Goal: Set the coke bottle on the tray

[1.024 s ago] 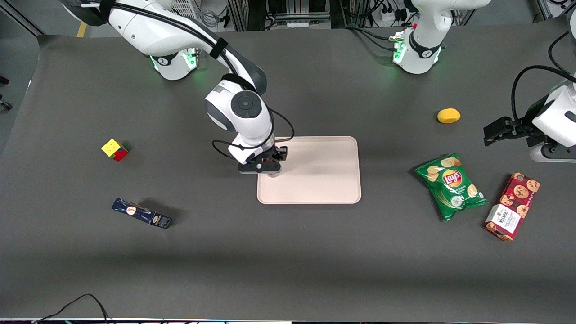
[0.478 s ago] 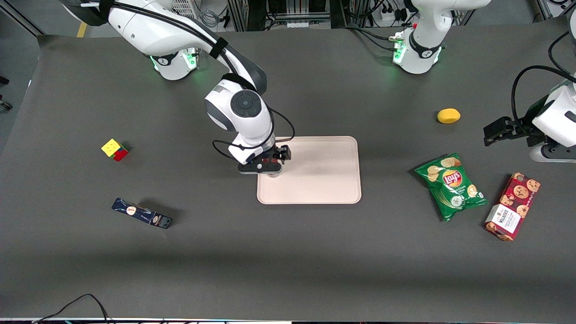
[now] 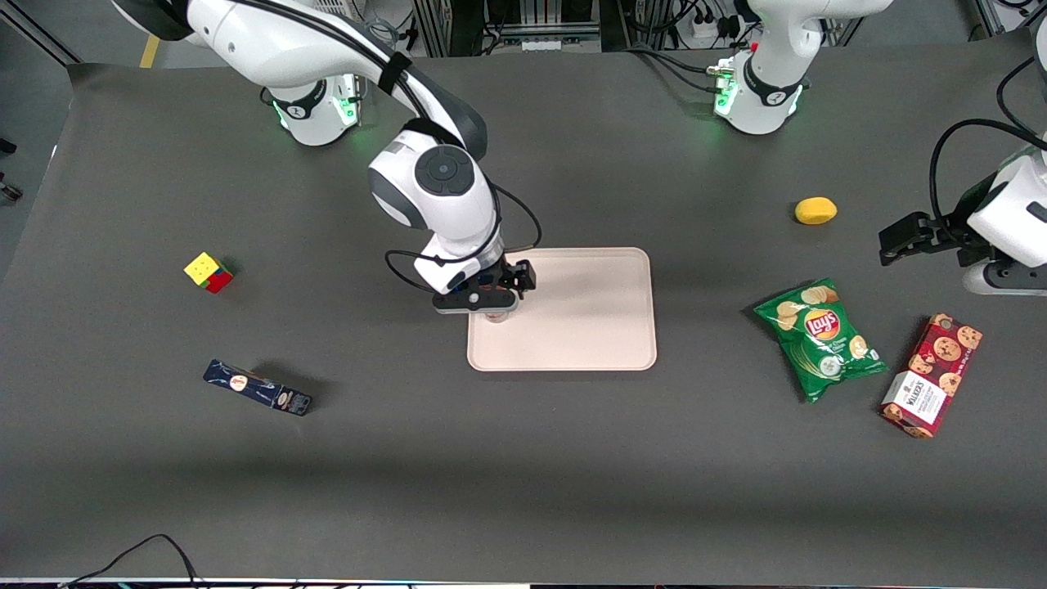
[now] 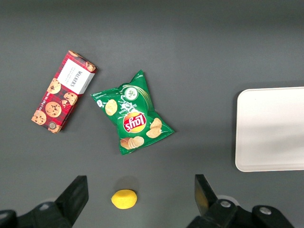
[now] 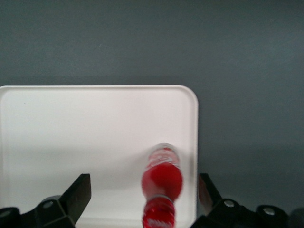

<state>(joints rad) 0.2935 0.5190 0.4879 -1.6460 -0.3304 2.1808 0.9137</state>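
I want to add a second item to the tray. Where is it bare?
The tray is bare except the edge nearest the working arm, where the coke bottle stands, apparently released, between the fingers of the open gripper.

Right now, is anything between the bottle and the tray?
No. The bottle stands on the tray near its rim, with the gripper open above it. Nothing else is on the tray.

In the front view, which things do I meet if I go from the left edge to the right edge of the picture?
Puzzle cube → dark blue box → hand, open above the coke bottle → tray → lemon and chips bag, overlapping → cookie box.
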